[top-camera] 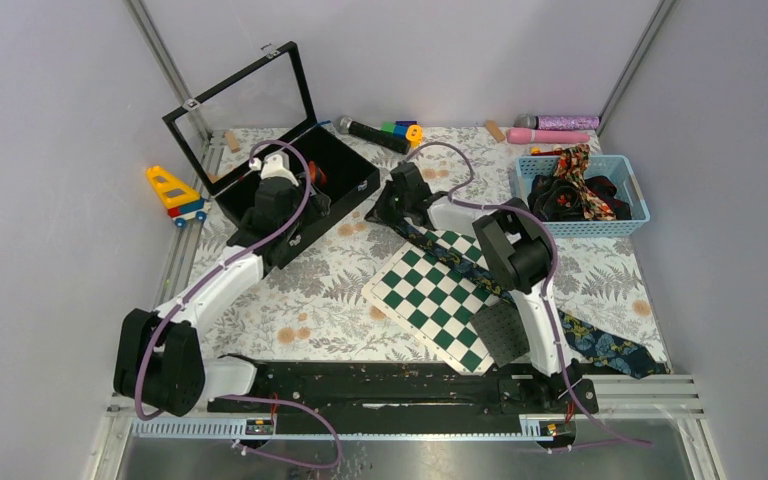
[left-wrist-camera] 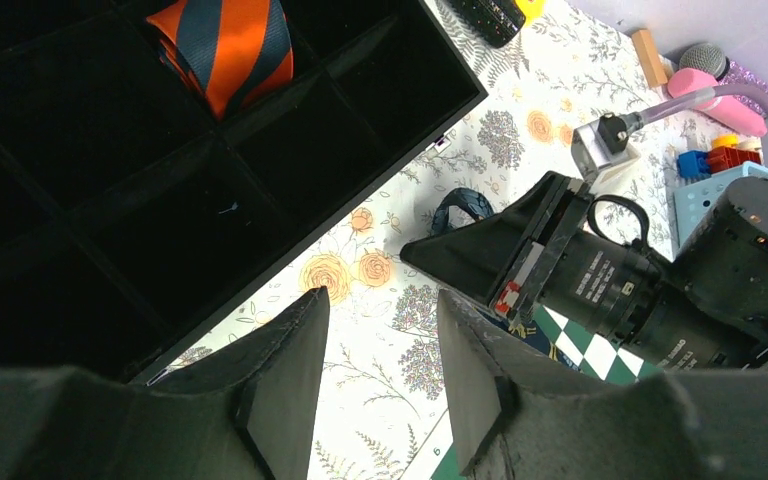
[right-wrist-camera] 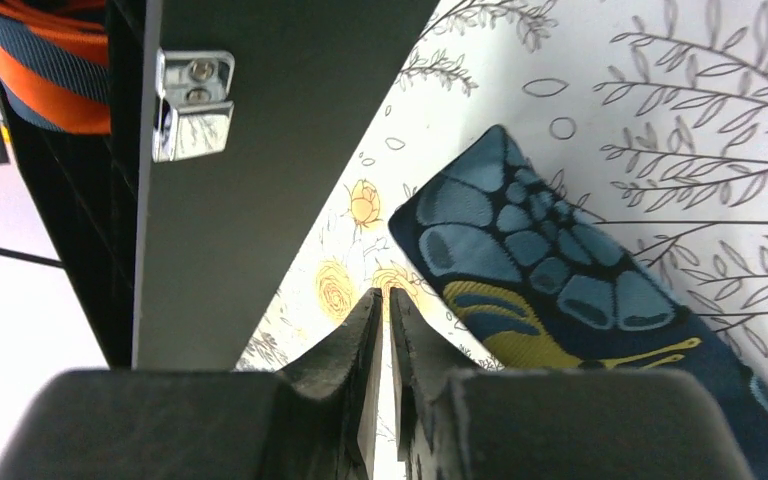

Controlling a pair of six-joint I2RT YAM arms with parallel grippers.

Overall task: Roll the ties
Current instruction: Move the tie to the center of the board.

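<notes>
The blue tie [right-wrist-camera: 550, 280] lies unrolled on the surface [top-camera: 320, 300]. Its narrow end is just beside the box [top-camera: 350, 205] and the rest runs over the board [top-camera: 430, 300]. The right gripper [right-wrist-camera: 381, 305], nearly closed on nothing, sits low at that end, likely to start the roll there. The left gripper [left-wrist-camera: 382, 320] hovers half-wide and empty by the box, probably ready to help. A striped tie [left-wrist-camera: 225, 50] sits rolled in one compartment, and more lie in the basket [top-camera: 600, 228].

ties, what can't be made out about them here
Top view: the right arm covers the middle of the blue tie.
Left wrist view: the top edge cuts off the striped tie.
Top view: the ties in the basket are too tangled and small to count.
</notes>
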